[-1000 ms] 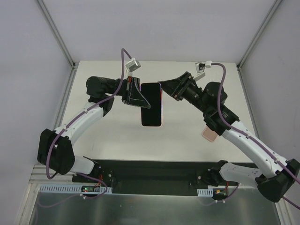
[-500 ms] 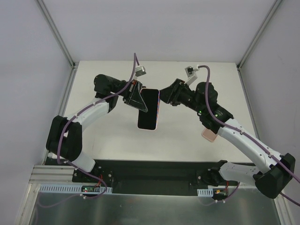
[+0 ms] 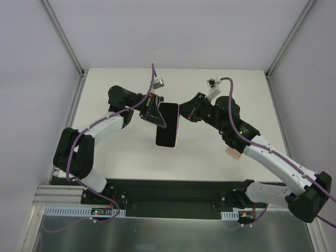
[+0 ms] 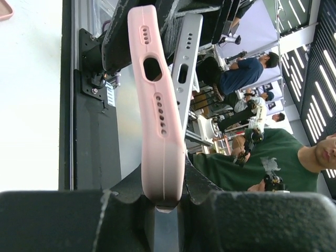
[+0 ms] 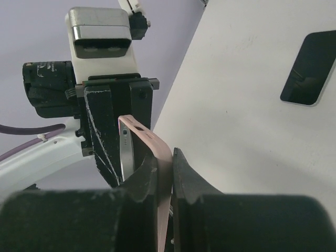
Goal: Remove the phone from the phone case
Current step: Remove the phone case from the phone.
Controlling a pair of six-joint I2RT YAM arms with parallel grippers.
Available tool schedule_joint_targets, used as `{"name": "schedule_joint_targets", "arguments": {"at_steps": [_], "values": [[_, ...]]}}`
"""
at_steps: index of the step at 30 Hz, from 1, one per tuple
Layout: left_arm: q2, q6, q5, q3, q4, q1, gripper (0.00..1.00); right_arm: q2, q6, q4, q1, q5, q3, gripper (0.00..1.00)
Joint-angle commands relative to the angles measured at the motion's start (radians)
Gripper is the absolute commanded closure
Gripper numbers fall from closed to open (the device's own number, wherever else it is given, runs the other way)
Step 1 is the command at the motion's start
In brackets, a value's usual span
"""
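So, left gripper (image 4: 164, 199): clenched on one end of the pink phone case (image 4: 157, 110), holding it up off the table (image 3: 210, 163).
Phone case: pinched between my two grippers. It's edge-on to the left wrist cam, and its far end bows away from the phone.
Phone (image 4: 187, 63): the silver side sits just beside the case. There's a gap between them at the end nearest the right gripper, and closer to the left fingers they run together. From above, the dark screen faces up.
Right gripper (image 5: 164, 176): clamped on the case's pink lip, with the phone's edge just off to the side of its fingertips.
Spare pink piece (image 3: 234, 152): flat on the table, partly under my right forearm, well apart from both grippers.
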Motion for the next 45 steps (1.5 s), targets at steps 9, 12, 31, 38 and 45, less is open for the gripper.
{"name": "schedule_joint_targets", "arguments": {"at_steps": [9, 12, 31, 38, 45], "values": [[-0.079, 0.362, -0.296, -0.050, -0.198, -0.031, 0.39, -0.085, -0.054, -0.492, -0.023, -0.041, -0.184, 0.99], [-0.081, 0.410, -0.302, -0.058, -0.266, -0.031, 0.33, -0.094, -0.058, -0.517, -0.049, -0.027, -0.189, 0.99], [-0.118, 0.818, -0.607, -0.038, -1.059, -0.021, 0.25, 0.076, -0.078, -0.796, -0.074, 0.303, -0.037, 0.99], [-0.108, 0.798, -0.635, -0.090, -1.059, -0.034, 0.25, 0.258, -0.032, -0.825, -0.072, 0.347, 0.064, 0.99], [-0.108, 0.792, -0.648, -0.125, -1.059, -0.035, 0.26, 0.522, -0.004, -0.879, -0.043, 0.384, 0.223, 0.99]]}}
